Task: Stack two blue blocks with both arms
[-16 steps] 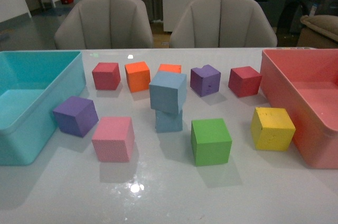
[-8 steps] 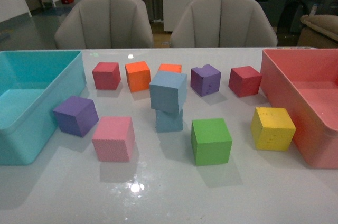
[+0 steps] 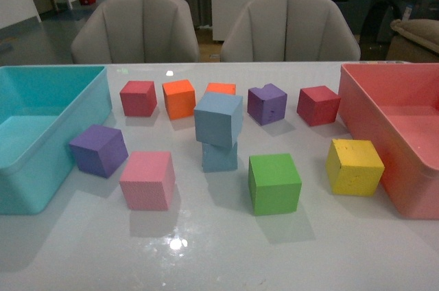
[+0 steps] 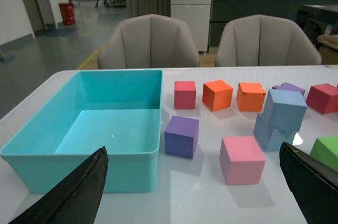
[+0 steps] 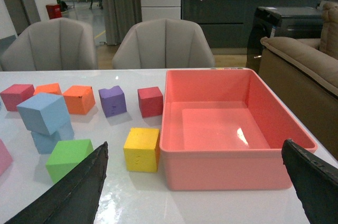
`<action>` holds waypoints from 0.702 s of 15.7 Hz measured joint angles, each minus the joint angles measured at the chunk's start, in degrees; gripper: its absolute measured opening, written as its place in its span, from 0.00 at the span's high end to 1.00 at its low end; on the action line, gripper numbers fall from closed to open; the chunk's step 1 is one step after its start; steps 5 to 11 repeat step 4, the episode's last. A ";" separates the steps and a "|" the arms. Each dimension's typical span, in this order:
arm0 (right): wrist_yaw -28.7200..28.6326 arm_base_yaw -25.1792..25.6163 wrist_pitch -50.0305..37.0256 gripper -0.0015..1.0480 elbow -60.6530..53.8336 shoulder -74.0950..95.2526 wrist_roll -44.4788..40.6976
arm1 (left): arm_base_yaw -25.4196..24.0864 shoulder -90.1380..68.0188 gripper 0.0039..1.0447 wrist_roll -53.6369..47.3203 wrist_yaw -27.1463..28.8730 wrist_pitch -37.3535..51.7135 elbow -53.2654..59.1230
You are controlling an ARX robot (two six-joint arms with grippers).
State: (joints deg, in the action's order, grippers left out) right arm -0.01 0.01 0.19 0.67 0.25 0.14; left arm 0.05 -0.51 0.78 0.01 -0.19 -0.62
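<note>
Upper blue block (image 3: 218, 119) atop lower blue block (image 3: 219, 156), skewed. Left fingers (image 4: 79, 192) and right fingers (image 5: 79, 192) spread wide, empty. No legible writing.

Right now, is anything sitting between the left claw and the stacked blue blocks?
Partly. In the left wrist view, the pink cube sits in front of the stacked blue blocks, toward the open left claw. The purple cube stands off to the side by the turquoise bin. From above, nothing covers the upper blue block.
</note>
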 joint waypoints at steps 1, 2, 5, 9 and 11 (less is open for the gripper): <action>0.00 0.00 0.00 0.06 0.00 0.00 0.00 | 0.00 0.00 0.06 0.00 0.00 0.00 0.00; 0.00 0.00 0.00 0.06 0.00 0.00 0.00 | 0.00 0.00 0.06 0.00 0.00 0.00 -0.02; 0.00 0.00 0.00 0.06 0.00 0.00 0.00 | 0.00 0.00 0.06 0.00 0.00 0.00 0.00; 0.00 0.00 0.00 0.06 0.00 0.00 0.00 | 0.00 0.00 0.06 0.00 0.00 0.00 0.00; 0.00 0.00 0.00 0.06 0.00 0.00 0.00 | 0.00 0.00 0.06 0.00 0.00 0.00 0.00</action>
